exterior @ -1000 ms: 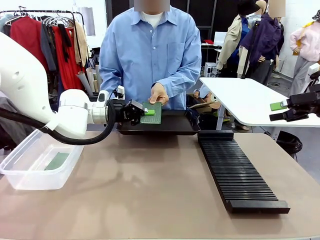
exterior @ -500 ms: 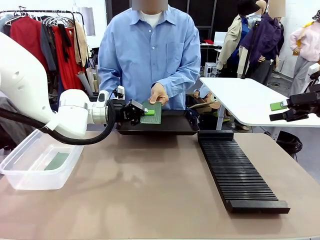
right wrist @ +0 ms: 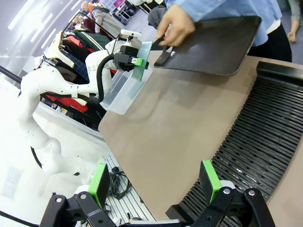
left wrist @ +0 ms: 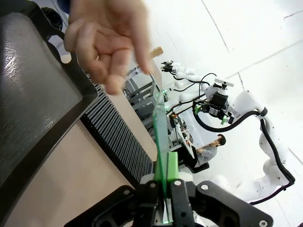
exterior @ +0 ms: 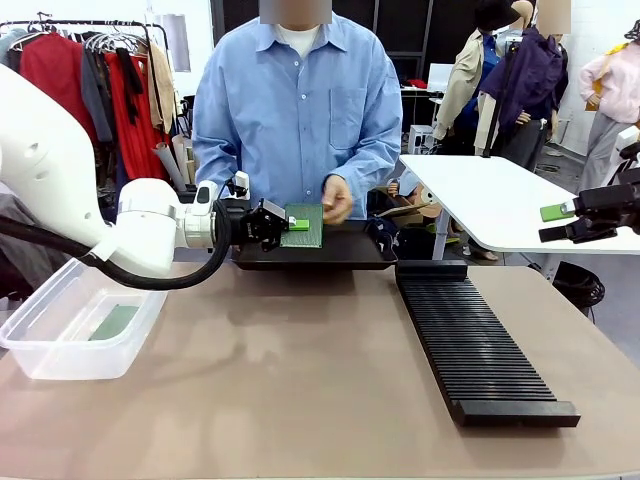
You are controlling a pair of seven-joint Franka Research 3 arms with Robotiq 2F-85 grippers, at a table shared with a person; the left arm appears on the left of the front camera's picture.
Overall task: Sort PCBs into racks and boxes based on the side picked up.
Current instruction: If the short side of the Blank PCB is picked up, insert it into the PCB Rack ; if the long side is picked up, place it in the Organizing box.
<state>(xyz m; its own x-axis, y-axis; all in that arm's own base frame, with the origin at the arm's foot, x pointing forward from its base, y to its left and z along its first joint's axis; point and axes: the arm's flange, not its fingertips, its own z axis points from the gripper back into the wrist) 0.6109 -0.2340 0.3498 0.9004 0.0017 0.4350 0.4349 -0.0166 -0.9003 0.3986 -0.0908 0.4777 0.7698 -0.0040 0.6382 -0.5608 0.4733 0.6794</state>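
**A:** What is new since a moment ago?

**B:** The person's hand has let go. A second ago it was holding the far edge of the flat dull-green rectangular PCB. Now it is drawn back, a little beyond the board and apart from it. So I think the handover is done and the board is yours alone.

**A:** Starting from the left, what is there?

**B:** Behind your left gripper, low beside the arm, stands the clear plastic box with rounded corners. A smaller green board lies flat on its bottom. The left gripper is closed almost fully on the near edge of the bigger PCB. In the left wrist view the board stands on edge between the green pads and runs straight out from the fingertips. Under the board and ahead of it is the shallow black textured tray. The board does not seem to touch it.

**A:** And further right?

**B:** The long black rack with many close slots lies well to the side of the left gripper and below your right gripper. That gripper has its fingers wide apart and holds nothing.

**A:** Where should the board go?

**B:** That depends on the side you took. Of the two places, the box is nearer to this arm.
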